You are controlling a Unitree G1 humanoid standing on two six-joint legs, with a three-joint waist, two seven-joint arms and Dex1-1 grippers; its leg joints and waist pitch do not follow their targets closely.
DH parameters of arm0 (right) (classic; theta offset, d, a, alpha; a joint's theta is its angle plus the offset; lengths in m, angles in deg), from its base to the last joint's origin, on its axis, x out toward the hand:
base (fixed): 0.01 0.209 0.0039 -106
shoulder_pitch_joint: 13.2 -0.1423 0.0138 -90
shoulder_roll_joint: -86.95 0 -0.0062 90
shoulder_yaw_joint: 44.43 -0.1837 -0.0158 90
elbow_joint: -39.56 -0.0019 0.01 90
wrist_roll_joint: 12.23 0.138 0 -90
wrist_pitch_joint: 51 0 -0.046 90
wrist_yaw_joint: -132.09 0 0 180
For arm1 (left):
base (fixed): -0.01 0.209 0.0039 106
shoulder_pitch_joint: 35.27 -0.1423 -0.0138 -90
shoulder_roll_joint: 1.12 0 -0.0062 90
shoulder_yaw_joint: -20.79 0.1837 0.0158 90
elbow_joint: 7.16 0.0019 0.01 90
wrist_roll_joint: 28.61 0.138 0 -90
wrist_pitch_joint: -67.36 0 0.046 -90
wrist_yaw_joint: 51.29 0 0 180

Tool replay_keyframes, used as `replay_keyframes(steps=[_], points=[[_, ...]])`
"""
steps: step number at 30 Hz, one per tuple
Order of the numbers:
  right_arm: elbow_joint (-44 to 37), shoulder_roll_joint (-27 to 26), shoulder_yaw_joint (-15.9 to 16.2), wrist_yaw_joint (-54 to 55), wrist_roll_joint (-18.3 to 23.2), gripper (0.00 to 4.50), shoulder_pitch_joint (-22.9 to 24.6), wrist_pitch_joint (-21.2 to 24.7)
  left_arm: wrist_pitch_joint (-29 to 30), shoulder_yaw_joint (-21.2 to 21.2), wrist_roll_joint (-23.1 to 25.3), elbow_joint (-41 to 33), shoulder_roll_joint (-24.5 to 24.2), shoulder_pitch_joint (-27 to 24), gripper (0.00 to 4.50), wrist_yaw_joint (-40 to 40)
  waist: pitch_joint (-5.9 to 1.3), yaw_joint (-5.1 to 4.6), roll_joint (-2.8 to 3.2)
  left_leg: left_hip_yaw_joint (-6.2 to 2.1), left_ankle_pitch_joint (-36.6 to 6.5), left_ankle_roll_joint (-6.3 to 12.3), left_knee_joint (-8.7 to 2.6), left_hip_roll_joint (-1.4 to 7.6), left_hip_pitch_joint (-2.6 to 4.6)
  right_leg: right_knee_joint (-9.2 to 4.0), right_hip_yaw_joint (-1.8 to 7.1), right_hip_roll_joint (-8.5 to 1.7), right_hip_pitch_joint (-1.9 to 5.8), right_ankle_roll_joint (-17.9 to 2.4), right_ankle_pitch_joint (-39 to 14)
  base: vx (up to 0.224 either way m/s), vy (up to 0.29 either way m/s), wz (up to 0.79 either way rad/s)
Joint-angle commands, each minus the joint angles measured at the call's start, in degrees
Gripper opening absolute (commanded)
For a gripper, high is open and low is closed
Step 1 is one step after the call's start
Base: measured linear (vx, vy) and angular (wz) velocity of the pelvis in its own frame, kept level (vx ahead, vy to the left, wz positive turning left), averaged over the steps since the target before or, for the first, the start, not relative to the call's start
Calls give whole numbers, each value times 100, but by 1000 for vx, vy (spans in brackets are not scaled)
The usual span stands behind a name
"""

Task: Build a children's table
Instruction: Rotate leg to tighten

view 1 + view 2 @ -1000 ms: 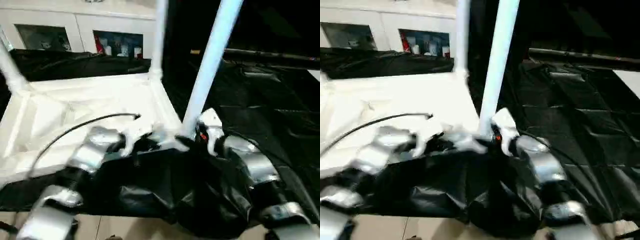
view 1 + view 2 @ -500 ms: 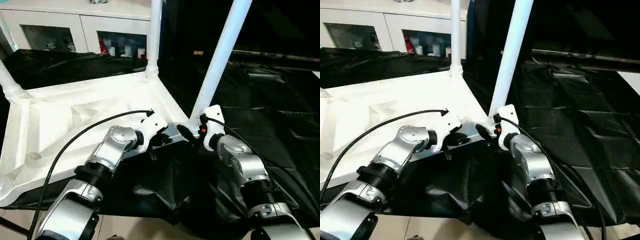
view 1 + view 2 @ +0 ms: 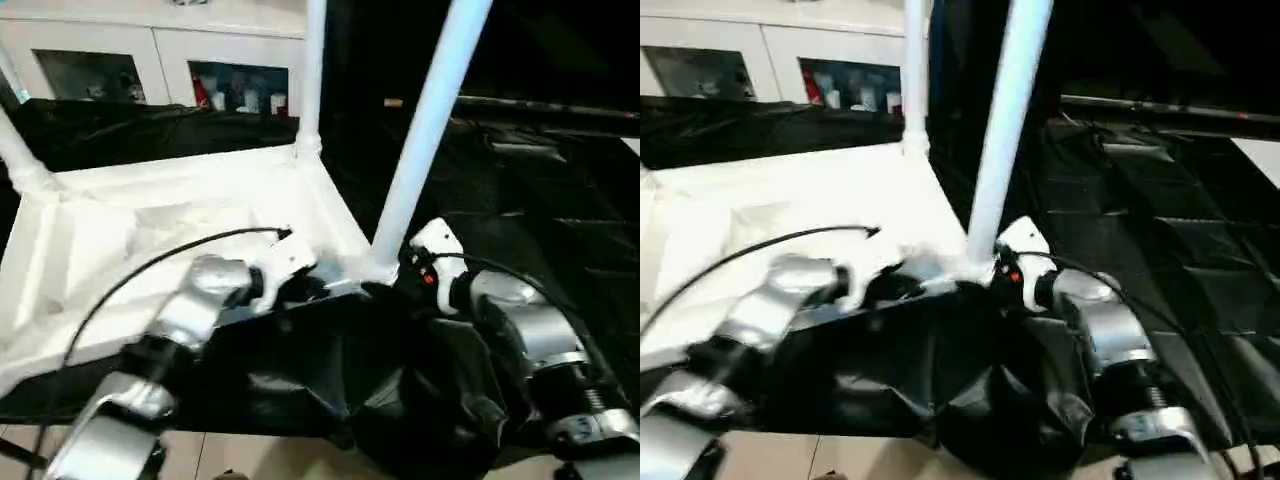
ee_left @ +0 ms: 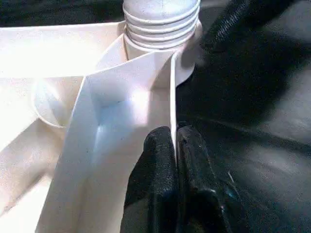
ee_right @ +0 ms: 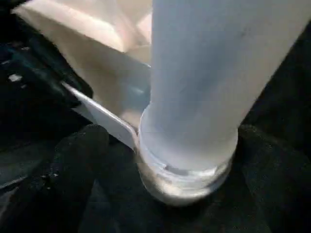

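White plastic tabletop (image 3: 150,240) lies upside down, ribbed underside up, on black sheeting (image 3: 560,240) covering the bench. 3 legs seen standing up from corner sockets: far-left leg (image 3: 18,150), far-right leg (image 3: 312,75), near-right leg (image 3: 425,130), the last leaning slightly right. Left pincer (image 4: 176,141) closed on the thin near rim of the tabletop, 1 black finger on each side of the wall, close to the near-right socket. Right pincer (image 5: 160,145) spread wide around the base of the near-right leg, where the ribbed collar (image 5: 184,177) meets the socket; 1 black finger (image 5: 80,145) shows on each side of the collar, contact with the leg not discernible. White cabinet (image 3: 150,60) with glass doors stands behind the bench.
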Motion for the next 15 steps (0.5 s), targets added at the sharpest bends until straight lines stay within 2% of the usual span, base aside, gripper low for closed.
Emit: replay_keyframes(steps=[1, 4, 10, 12, 15], points=[[-209, 120, 119, -355, 114, 447, 19, -35, -94, 146, -425, -377, -1, -153, 0, 573, -334, 24, -48, 29, -1028, 326, -313, 62, -50, -443, 304, -375, 331, -830, -1430, 0, 0, 0], [-223, 151, 160, -491, 143, 447, 35, -36, -60, 165, -454, -468, -74, -201, 0, 690, -327, 53, -30, 42, -1074, 315, -309, 62, -33, -444, 308, -371, 310, -887, -1450, 0, 0, 0], [-201, 142, 250, -709, 141, 431, 73, -40, -64, 105, -436, -519, -187, -263, 0, 728, -327, 65, -52, 34, -1066, 259, -313, 53, -49, -452, 303, -375, 321, -786, -1585, 0, 0, 0], [-189, 153, 284, -720, 129, 396, 81, -60, -44, 88, -438, -544, -202, -267, 0, 731, -338, 68, -54, 35, -994, 266, -307, 53, -50, -435, 305, -372, 328, -806, -1478, 0, 0, 0], [-162, 139, 285, -695, 134, 386, 78, -77, -11, 64, -440, -569, -216, -263, 0, 726, -339, 69, -46, 39, -943, 268, -303, 48, -50, -426, 306, -369, 331, -847, -1359, 0, 0, 0]])
